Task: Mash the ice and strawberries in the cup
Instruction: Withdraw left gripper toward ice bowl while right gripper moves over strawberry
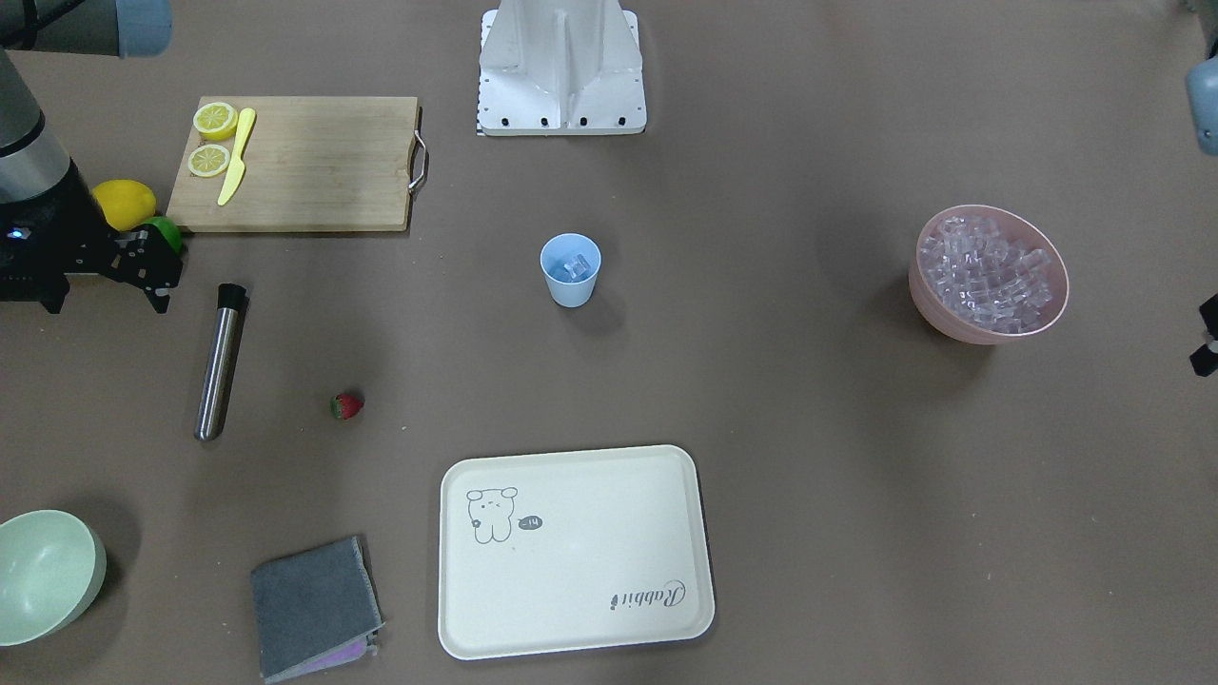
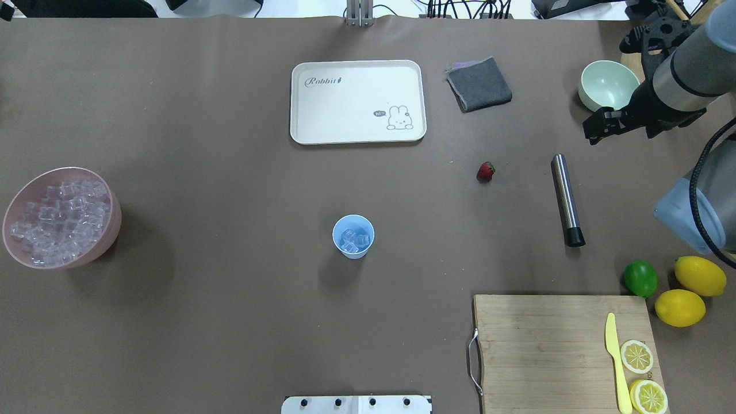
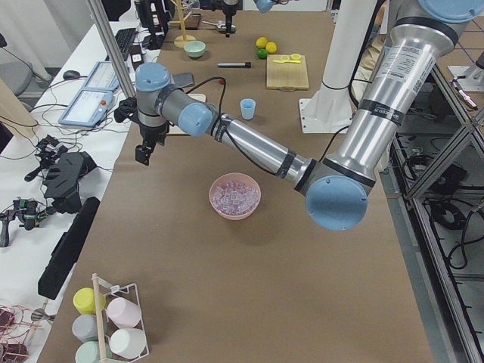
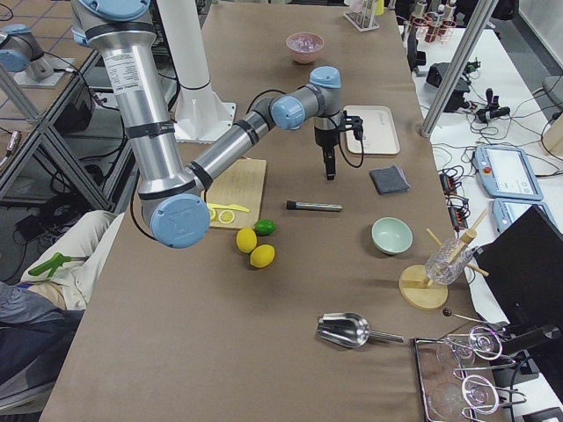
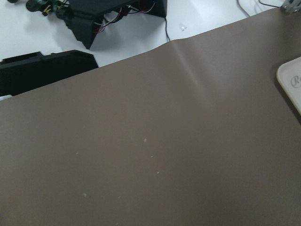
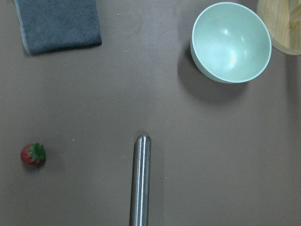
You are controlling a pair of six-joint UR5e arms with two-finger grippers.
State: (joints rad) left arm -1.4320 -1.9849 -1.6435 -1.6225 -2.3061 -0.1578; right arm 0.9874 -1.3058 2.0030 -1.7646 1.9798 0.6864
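Observation:
The light blue cup (image 1: 571, 271) stands upright mid-table and holds a few clear ice cubes (image 2: 353, 239). Many more ice cubes fill the pink bowl (image 2: 114, 221) at my far left. The small red strawberry (image 2: 486, 171) lies alone on the table and also shows in the right wrist view (image 6: 33, 154). My right gripper (image 2: 597, 125) hovers above the far end of a steel muddler (image 2: 567, 199), looks open and is empty. My left gripper (image 3: 142, 153) hangs over the table's far-left edge, beyond the pink bowl. It is open.
A cream tray (image 2: 299, 103), a grey cloth (image 2: 478, 84) and a pale green bowl (image 2: 592, 95) lie along the far side. Near my right stand a wooden cutting board (image 2: 546, 345) with lemon halves and a yellow knife, a lime (image 2: 640, 278) and two lemons (image 2: 679, 307).

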